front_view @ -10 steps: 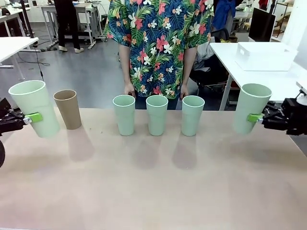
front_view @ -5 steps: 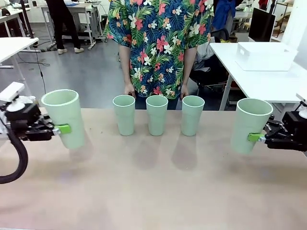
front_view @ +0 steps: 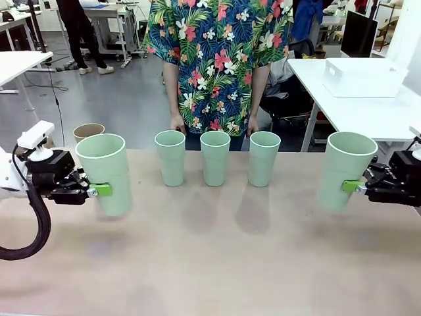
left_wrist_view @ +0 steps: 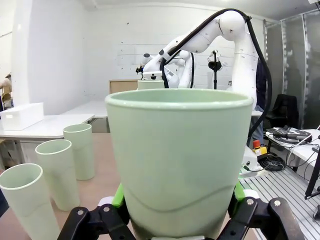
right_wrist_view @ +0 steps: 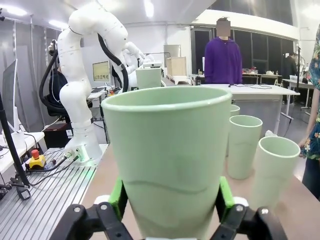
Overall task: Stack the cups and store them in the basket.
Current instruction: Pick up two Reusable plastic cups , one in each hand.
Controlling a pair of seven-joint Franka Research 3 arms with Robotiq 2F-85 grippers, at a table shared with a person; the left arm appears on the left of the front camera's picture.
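Left gripper (front_view: 99,191): green pads clamped on either side of a pale green cup, the left-held cup (front_view: 105,172). The grip is low on its wall, with the mouth up and the cup tilted slightly. Nothing seen inside it.

Right gripper (front_view: 355,186): likewise clenched on the right-held cup (front_view: 344,170), mouth up, tilted a little, also looking empty. The gripper's body is cut off by the frame edge.

Both cups seem to hang clear of the table (front_view: 210,263), but their bases are hard to judge.

Between the two grippers, toward the person's side: three standing cups (front_view: 215,157) in a row, apart and upright. They are empty as far as their mouths show. The person's hands (front_view: 177,124) sit at the table edge just behind them.

Brown cup (front_view: 88,130): just beyond the left-held cup. Only its rim and a sliver of wall show, and the rest is hidden.

Basket (front_view: 364,77): well beyond the right gripper, on a white side table (front_view: 368,112). Its inside cannot be made out.
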